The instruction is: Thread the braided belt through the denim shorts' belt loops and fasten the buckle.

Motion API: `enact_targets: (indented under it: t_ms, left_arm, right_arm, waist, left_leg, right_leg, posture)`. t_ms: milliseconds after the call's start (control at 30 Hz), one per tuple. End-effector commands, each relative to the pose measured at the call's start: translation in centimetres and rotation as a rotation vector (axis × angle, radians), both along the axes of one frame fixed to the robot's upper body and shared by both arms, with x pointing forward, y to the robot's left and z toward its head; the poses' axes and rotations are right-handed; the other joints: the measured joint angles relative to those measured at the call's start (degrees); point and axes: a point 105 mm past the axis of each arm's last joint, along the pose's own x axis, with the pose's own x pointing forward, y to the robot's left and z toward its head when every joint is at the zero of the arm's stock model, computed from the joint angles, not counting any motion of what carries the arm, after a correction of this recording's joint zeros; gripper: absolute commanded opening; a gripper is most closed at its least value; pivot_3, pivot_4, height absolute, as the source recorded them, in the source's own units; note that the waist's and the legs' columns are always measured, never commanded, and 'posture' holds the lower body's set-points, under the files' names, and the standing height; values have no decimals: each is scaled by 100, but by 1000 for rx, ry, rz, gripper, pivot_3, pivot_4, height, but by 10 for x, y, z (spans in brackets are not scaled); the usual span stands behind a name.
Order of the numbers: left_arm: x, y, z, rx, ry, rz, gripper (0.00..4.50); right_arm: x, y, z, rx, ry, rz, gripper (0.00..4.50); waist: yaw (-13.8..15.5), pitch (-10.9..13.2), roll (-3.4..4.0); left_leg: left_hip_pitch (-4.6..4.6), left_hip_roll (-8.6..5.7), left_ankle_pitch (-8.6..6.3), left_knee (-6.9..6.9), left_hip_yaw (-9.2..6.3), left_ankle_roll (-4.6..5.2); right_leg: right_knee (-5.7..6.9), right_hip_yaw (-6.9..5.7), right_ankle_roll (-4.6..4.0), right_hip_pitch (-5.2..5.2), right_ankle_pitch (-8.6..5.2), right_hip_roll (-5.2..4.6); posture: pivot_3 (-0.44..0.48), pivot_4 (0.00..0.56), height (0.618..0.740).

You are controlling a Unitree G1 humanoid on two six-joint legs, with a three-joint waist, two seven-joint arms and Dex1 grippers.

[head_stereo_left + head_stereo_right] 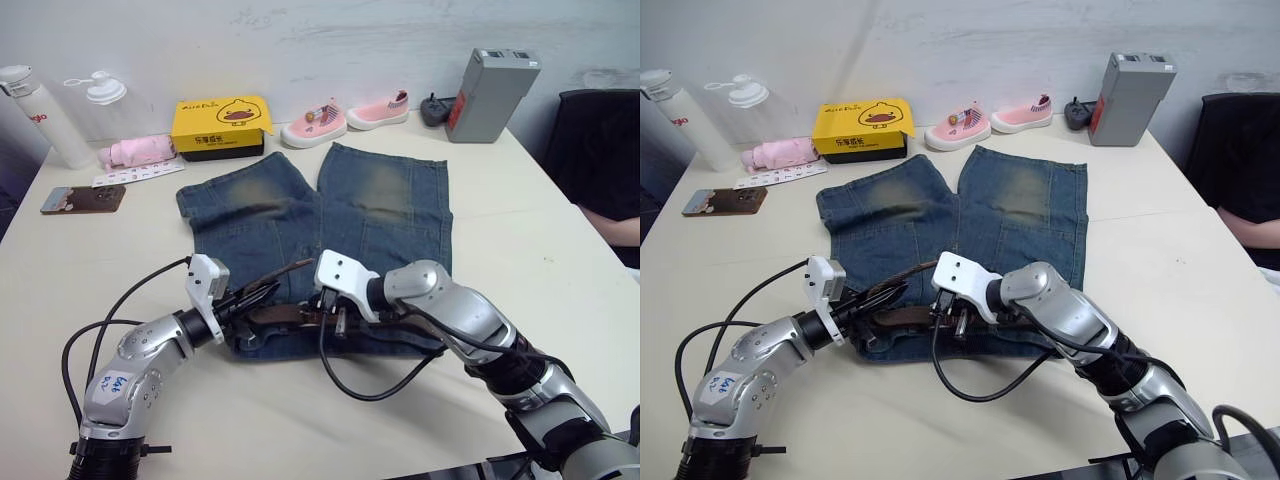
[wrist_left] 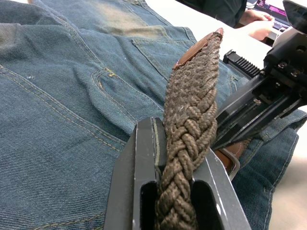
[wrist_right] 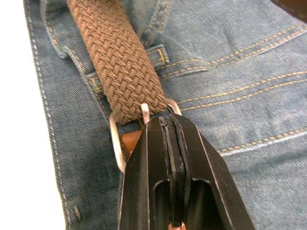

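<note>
denim shorts [image 1: 330,225]: flat on the bench [image 1: 540,250], waistband at the near side, legs reaching toward the pink shoes [image 1: 345,118].
braided belt [image 2: 189,129]: along the waistband, tan tip lifted off the denim.
buckle [image 3: 117,141]: on the waistband, strap passing through the frame.
left gripper [image 2: 175,184]: pinching the braided belt.
right gripper [image 3: 175,143]: pressed together, tips against the buckle.
open room: bare bench on both sides of the shorts; yellow box [image 1: 220,125] and grey case [image 1: 490,95] beyond the legs.

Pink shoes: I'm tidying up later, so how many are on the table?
2: one pink shoe beside the yellow box, the other just right of it.
</note>
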Motion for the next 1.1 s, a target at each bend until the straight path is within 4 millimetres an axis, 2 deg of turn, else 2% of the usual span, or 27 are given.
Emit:
enact_targets:
  t_ms: [33,633,900,1100]
  left_arm:
    - [-1,2,12,7,-59,1,0]
    - [-2,2,12,5,-63,9,0]
    - [-3,1,12,5,-62,7,0]
    - [-3,1,11,4,-60,6,0]
  right_arm:
    - [-1,7,7,10,-32,39,53]
    - [-4,9,-21,-77,-5,72,53]
    - [-1,3,-3,-52,-40,85,53]
    - [-1,3,-3,-60,-42,102,53]
  waist:
    - [2,0,0]
    - [-5,0,0]
    - [0,-1,-1]
    - [1,-1,-1]
  left_leg:
    - [0,0,0,0,0,0]
    - [3,0,0,0,3,0]
    - [4,1,0,0,2,0]
    - [3,0,0,0,2,0]
  right_leg:
    - [0,0,0,0,0,0]
    - [0,1,0,1,0,1]
    - [0,1,0,2,0,1]
    - [0,0,0,2,0,0]
  posture:
    - [0,150,706]
    - [0,150,706]
    - [0,150,706]
    - [0,150,706]
